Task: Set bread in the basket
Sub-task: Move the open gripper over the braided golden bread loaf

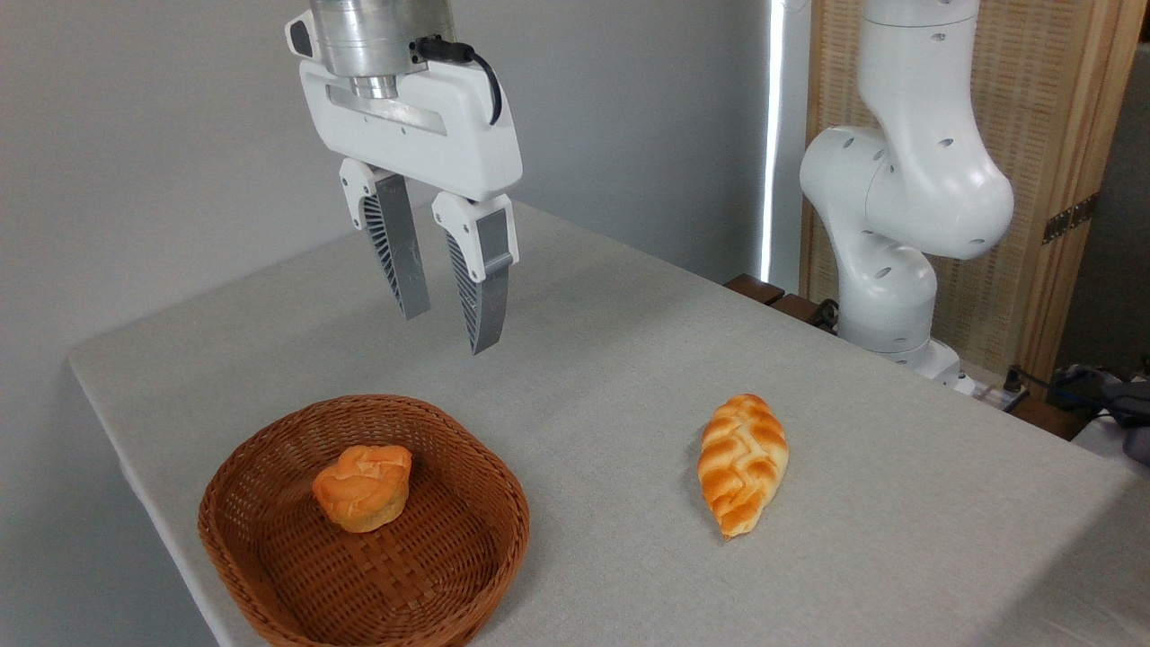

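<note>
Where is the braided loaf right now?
The braided loaf lies flat on the grey table, right of centre in the camera view, apart from the wicker basket on its left, which holds a small bun.

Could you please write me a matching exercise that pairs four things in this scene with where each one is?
Things:
1. braided loaf
2. round bun
3. basket
4. claw

Places:
A. in the air above the table, open and empty
B. lying on the bare tablecloth at the right
C. inside the basket
D. standing on the table at the left front

Pairs: 1-B, 2-C, 3-D, 4-A
</note>
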Robot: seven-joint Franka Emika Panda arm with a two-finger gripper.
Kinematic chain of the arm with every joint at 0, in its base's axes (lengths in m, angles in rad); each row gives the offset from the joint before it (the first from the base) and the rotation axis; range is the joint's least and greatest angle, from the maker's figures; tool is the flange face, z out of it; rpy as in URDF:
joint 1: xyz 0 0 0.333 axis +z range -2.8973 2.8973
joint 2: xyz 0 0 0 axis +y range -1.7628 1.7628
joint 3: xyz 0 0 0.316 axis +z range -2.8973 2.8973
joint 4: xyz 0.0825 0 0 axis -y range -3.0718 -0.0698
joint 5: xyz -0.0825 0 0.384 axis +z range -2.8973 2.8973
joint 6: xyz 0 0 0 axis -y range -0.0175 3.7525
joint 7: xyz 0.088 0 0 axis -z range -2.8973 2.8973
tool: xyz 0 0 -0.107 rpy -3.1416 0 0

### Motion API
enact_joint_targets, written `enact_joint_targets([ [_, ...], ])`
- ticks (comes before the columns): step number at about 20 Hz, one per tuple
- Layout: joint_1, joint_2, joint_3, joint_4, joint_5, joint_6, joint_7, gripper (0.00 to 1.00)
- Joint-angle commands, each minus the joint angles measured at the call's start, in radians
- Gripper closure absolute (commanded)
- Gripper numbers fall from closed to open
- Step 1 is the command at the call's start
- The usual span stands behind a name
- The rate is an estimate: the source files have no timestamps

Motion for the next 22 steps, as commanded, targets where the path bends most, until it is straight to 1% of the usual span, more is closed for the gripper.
enact_joint_targets([
  [1, -0.005, -0.022, 0.014, -0.025, 0.003, -0.019, -0.018, 0.00],
  [7, -0.005, -0.024, 0.014, -0.035, 0.003, -0.017, -0.018, 0.00],
  [10, -0.005, -0.063, 0.014, -0.090, 0.003, -0.014, -0.015, 0.00],
  [13, -0.005, -0.128, 0.017, -0.203, 0.014, -0.002, -0.013, 0.00],
  [17, -0.005, -0.241, 0.072, -0.415, 0.014, 0.006, -0.013, 0.00],
  [19, -0.007, -0.287, 0.109, -0.514, 0.020, 0.077, -0.012, 0.00],
  [20, -0.007, -0.327, 0.127, -0.583, 0.030, 0.146, -0.012, 0.00],
  [22, -0.007, -0.359, 0.161, -0.642, 0.049, 0.209, -0.012, 0.00],
])
